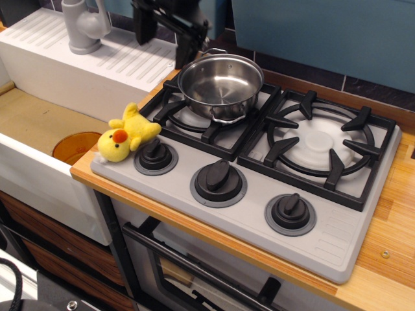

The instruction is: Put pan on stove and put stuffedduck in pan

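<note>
The shiny steel pan (220, 85) stands upright on the left burner grate of the grey stove (259, 194). It is empty inside. The yellow stuffedduck (125, 134) lies at the stove's front left corner, beside the left knob. My gripper (165, 35) is open and empty above the counter's back edge, just left of the pan and apart from it. One black finger (187, 46) is near the pan's rim, the other (144, 26) is further left.
A white sink (39, 129) with an orange drain disc (76, 146) lies left of the stove. A grey faucet (84, 26) stands on the ribbed drainboard behind. The right burner (321, 142) is bare. A wooden countertop (389, 240) surrounds the stove.
</note>
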Motion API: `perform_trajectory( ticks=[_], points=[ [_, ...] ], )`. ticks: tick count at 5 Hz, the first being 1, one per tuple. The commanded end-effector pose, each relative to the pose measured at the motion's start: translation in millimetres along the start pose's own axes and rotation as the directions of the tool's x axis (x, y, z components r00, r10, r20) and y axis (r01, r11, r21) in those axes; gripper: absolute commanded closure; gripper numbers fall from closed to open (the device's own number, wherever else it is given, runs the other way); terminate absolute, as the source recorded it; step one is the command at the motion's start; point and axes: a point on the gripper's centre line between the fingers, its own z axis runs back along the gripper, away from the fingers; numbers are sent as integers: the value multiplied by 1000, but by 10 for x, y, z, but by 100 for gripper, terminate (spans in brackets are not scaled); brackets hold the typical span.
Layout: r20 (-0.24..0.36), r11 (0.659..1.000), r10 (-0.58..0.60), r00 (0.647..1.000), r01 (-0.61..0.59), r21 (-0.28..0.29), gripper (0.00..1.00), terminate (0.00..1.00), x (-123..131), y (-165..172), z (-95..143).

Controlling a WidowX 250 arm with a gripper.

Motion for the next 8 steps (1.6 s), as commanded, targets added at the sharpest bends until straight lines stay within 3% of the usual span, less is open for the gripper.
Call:
perform_trajectory(
  ticks=[1, 3, 4, 5, 6, 7, 8],
  points=[
    [88, 997, -16, 996, 9, 79, 0, 0, 52, 64, 371],
    [88, 997, -16, 996, 9, 79, 0, 0, 52, 64, 371],
    [101, 994, 82, 991, -88, 58, 0, 0, -175, 45, 427],
    [135, 984, 136, 982, -149, 94, 0, 0, -318, -4, 453],
    [157, 980, 165, 974, -179, 82, 0, 0, -421, -39, 428],
    [172, 978, 202, 964, -207, 9, 0, 0, -495, -33, 237],
    [190, 972, 233, 954, -234, -21, 0, 0, -564, -65, 73]
  ],
)
